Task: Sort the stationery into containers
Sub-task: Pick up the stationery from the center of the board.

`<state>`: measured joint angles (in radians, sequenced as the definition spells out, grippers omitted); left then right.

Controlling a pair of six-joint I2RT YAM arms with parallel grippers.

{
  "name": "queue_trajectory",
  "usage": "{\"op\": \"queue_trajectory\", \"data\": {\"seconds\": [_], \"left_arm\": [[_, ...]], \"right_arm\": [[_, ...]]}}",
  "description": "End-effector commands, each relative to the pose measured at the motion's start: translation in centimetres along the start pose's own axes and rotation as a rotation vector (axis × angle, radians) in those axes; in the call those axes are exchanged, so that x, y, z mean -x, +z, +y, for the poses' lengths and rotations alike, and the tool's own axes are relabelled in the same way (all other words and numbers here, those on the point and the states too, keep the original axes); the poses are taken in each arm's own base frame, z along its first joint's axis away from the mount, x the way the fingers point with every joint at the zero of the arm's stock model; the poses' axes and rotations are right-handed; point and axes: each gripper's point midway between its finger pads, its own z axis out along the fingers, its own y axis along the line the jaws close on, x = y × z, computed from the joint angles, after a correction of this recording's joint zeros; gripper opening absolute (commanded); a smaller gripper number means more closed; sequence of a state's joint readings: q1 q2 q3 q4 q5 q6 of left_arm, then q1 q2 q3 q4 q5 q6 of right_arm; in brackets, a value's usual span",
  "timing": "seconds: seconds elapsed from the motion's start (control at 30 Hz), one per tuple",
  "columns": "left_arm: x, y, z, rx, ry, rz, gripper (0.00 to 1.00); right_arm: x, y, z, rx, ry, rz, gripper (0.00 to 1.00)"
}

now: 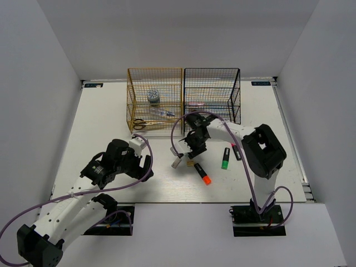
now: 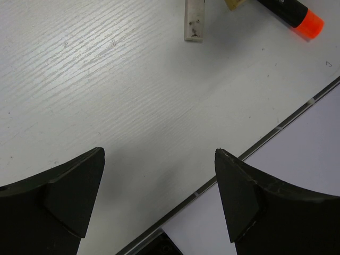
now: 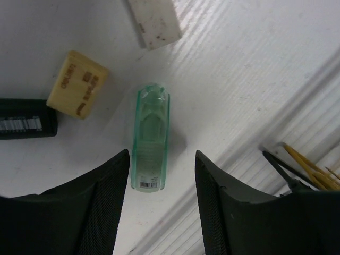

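Pale-green translucent highlighter point(image 3: 151, 141) is lying flat on the white surface point(image 3: 255, 64) between the right jaws. They are standing partly open around its labelled end and gripping nothing. Only the right wrist view is showing this, because in the top view the right arm point(image 1: 222, 130) is covering that spot. The same wrist view is also catching the tan eraser point(image 3: 77, 84), the grey eraser point(image 3: 155, 21) and the black rack wires beside the gold rack point(image 3: 305, 159) wires.

The top view alone is showing most of the black rack point(image 1: 212, 97), the tape roll point(image 1: 153, 96) sitting in the gold rack, and the green-capped highlighter point(image 1: 226, 158) lying out on the surface.

Right arm is reaching forward and left, with its wrist pointing down. Left arm point(image 1: 72, 207) is hovering low near the surface's front edge, with the left jaws standing wide open and empty. The orange-capped highlighter point(image 2: 289, 13) is showing at the top of the left wrist view.
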<state>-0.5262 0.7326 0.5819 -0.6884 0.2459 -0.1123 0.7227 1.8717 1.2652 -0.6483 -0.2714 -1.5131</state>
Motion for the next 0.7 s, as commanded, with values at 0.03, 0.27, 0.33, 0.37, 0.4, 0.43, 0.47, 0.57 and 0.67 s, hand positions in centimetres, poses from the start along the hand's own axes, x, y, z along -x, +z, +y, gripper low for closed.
{"op": "queue_trajectory", "data": {"seconds": [0.03,0.27,0.33,0.37,0.4,0.43,0.47,0.57,0.67], "left_arm": [[-0.2,0.0,0.0,-0.001,0.003,0.003,0.95],[0.0,-0.1,0.0,-0.001,0.005,-0.003,0.95],[-0.1,-0.1,-0.1,-0.005,0.006,-0.003,0.95],[-0.1,-0.1,0.0,-0.004,0.005,-0.002,0.95],[0.1,-0.2,-0.1,-0.004,0.007,-0.009,0.95],[0.0,-0.2,0.0,-0.004,0.008,-0.008,0.96],[0.1,-0.2,0.0,-0.003,0.01,-0.01,0.96],[0.0,-0.2,0.0,-0.001,0.007,-0.009,0.96],[0.1,-0.3,-0.1,-0.003,0.009,-0.015,0.96]], "right_arm": [[0.6,-0.4,1.8,0.138,-0.05,-0.012,0.56],[1.0,0.9,3.6,0.211,-0.032,-0.007,0.56],[1.1,1.2,3.9,0.224,-0.022,0.005,0.56],[1.0,1.4,4.1,0.23,-0.018,0.013,0.56],[1.2,1.7,4.4,0.24,-0.024,0.015,0.54],[1.1,1.8,4.5,0.243,-0.018,0.019,0.54],[1.3,1.8,4.6,0.241,-0.009,0.02,0.52],[1.6,2.4,4.9,0.257,-0.006,0.027,0.38],[1.5,2.9,5.1,0.253,0.019,0.046,0.21]]}}
